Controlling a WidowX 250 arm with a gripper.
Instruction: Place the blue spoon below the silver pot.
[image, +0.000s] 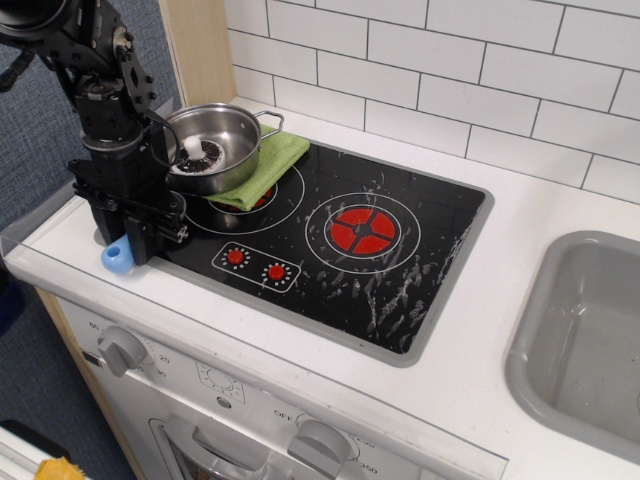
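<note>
At the counter's left edge, my gripper (133, 240) points straight down over the white countertop (300, 350), just off the left rim of the black cooktop (400, 270). The spoon (118, 257) shows only as a light-blue handle end poking out at the gripper's lower left, low against the countertop. The handle looks to sit between my jaws, which seem drawn in close around it, but my own black housing hides the contact, so I cannot tell for certain whether I have hold of it or how wide the jaws stand. The spoon's grey bowl is hidden behind the gripper.

Just behind and to the right of my arm, the pot (212, 147) sits on the back-left burner, resting on a green cloth (262, 167) that spreads out from under it toward the right. A white knobbed piece (197, 153) lies inside the pot. The spoon lies nearer the camera than the pot and slightly left of it, well apart from the pot's rim.

Further right, two small red dials (256, 264) are printed on the cooktop's front, then the red right burner (362, 230). A grey sink (560, 320) fills the far right, against a white tiled wall (450, 70).
</note>
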